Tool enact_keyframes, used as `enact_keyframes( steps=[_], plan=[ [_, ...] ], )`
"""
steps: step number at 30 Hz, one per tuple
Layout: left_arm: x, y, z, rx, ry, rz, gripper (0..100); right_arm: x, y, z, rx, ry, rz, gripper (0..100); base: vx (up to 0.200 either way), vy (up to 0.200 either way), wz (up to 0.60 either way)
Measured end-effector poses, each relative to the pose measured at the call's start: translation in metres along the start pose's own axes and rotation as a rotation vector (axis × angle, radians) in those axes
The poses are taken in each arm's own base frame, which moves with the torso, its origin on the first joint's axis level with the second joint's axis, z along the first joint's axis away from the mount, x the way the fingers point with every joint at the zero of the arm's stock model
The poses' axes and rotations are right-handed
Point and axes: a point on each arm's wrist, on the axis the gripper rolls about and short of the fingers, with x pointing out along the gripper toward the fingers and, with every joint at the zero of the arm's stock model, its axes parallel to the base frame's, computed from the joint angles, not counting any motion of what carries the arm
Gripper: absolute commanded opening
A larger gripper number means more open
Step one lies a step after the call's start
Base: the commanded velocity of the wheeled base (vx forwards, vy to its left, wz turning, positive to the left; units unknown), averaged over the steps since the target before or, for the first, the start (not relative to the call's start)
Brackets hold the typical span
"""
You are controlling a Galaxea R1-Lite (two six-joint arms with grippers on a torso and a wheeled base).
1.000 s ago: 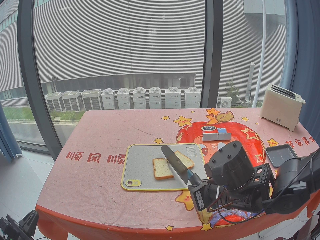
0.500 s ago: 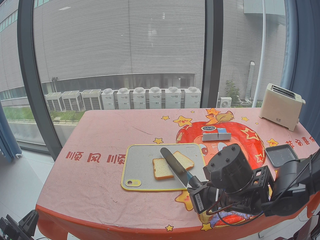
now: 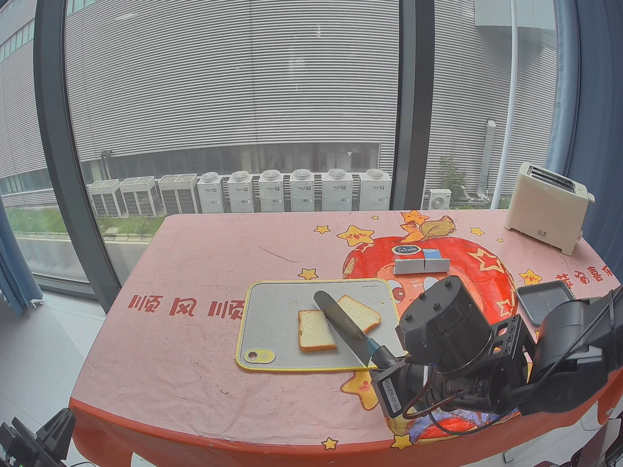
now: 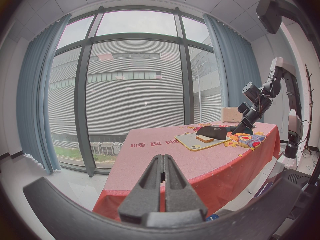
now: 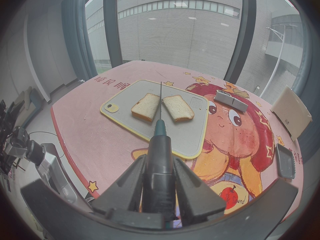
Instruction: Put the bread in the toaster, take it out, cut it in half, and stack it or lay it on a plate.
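Right gripper (image 5: 159,152) fingers are clamped on the knife (image 5: 159,130) handle. In the right wrist view the blade is seen edge-on between the two halves of the bread (image 5: 146,106) on the cutting board (image 5: 186,135). In the head view that gap is covered by the blade. Left gripper (image 4: 162,159) fingers are pressed together, nothing held. Red characters (image 3: 188,306) are printed on the tablecloth (image 3: 195,254).

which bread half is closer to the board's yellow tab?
The half on the knife's left side; the other half lies across the blade, toward the toaster.

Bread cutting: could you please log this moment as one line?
right gripper: shut on knife | bread: two halves on cutting board | left gripper: shut
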Motion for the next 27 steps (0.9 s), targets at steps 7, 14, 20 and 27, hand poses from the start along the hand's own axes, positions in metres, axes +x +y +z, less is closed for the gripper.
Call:
enact_keyframes(
  steps=[7, 14, 20, 27],
  plan=[
    [0.0, 0.0, 0.0, 0.0, 0.0, 0.0, 0, -0.002, 0.004, 0.009, -0.002, -0.006, 0.005, 0, 0.0, 0.0, 0.0],
    [0.0, 0.0, 0.0, -0.001, 0.0, 0.0, 0, 0.007, 0.008, 0.014, -0.002, -0.004, 0.004, 0, 0.0, 0.0, 0.0],
    [0.0, 0.0, 0.0, -0.001, 0.0, 0.0, 0, 0.014, 0.011, 0.018, 0.0, -0.004, 0.002, 0, 0.0, 0.0, 0.0],
    [0.0, 0.0, 0.0, -0.002, 0.0, 0.001, 0, 0.015, 0.011, 0.015, -0.01, 0.027, -0.006, 0, 0.0, 0.0, 0.0]
  ],
)
